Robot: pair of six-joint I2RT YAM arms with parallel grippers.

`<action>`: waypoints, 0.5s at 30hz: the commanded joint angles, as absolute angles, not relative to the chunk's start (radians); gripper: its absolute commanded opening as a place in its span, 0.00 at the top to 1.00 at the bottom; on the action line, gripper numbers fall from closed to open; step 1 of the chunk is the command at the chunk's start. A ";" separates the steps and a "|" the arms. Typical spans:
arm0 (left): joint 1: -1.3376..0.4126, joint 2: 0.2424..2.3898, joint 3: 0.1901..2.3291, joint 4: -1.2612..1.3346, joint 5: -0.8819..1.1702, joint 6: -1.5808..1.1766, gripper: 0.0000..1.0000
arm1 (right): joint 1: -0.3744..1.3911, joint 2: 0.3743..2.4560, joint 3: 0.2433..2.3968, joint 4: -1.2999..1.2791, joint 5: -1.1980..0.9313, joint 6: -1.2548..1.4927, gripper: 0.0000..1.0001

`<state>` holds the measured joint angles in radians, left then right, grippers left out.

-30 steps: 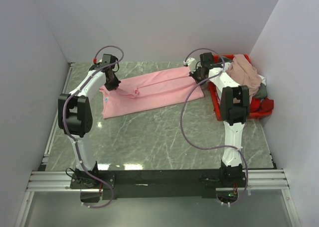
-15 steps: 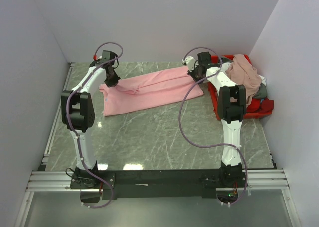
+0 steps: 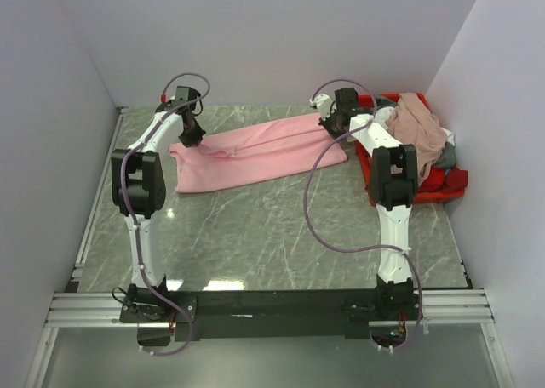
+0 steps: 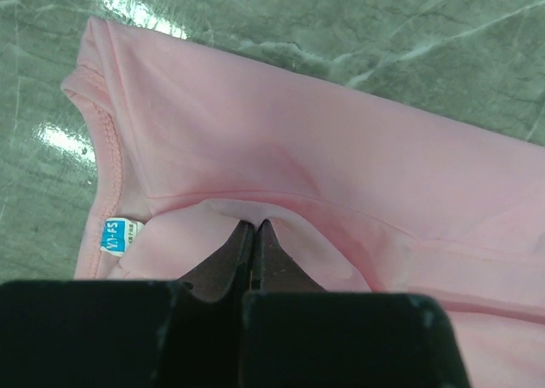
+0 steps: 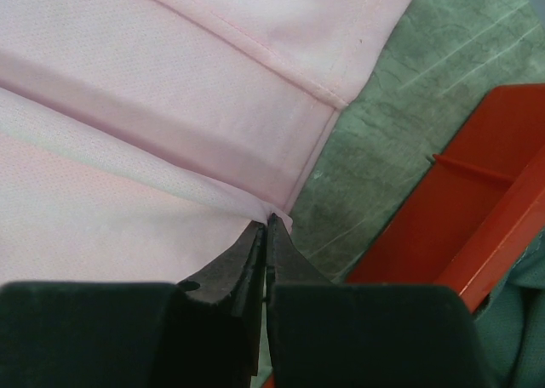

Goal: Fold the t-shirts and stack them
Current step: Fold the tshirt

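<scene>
I look down over a metal rail (image 3: 272, 303) that carries both arm bases at the near edge of a green-grey marbled table (image 3: 272, 235). The near half of the table shows only the stone surface. Both arms stretch away from me to the far half. A light pink t-shirt (image 3: 255, 154) lies there as a long flat band running left to right, with its right end a little farther back.

The left gripper (image 4: 254, 226) sits at the shirt's left end. Its fingers are pressed together on a raised fold of pink cloth just beside the neckline. A small blue label (image 4: 117, 235) shows inside the collar, to the left of the fingertips.

The right gripper (image 5: 266, 222) sits at the shirt's right end. Its fingers are closed on the very corner of the folded edge, where the cloth meets bare table.

Just right of that corner stands a red bin (image 5: 460, 226) against the right wall. A dusty rose t-shirt (image 3: 417, 124) is heaped on top of the bin. A grey t-shirt (image 3: 446, 156) bulges out beneath it on the right side.
</scene>
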<state>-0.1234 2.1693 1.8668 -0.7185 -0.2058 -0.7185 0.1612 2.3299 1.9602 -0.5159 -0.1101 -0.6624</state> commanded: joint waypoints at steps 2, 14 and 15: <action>-0.110 2.186 1.899 -0.704 -0.196 -0.709 1.00 | 0.170 2.342 2.008 -0.482 -0.083 -0.647 0.95; -0.098 2.171 1.839 -0.686 -0.190 -0.716 1.00 | 0.183 2.352 2.016 -0.480 -0.072 -0.663 0.93; -0.098 2.168 1.836 -0.683 -0.190 -0.715 1.00 | 0.186 2.353 2.019 -0.482 -0.071 -0.663 0.93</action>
<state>-0.1040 2.1910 1.8469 -0.7059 -0.1982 -0.7189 0.1726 2.3463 1.9636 -0.5087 -0.0868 -0.6624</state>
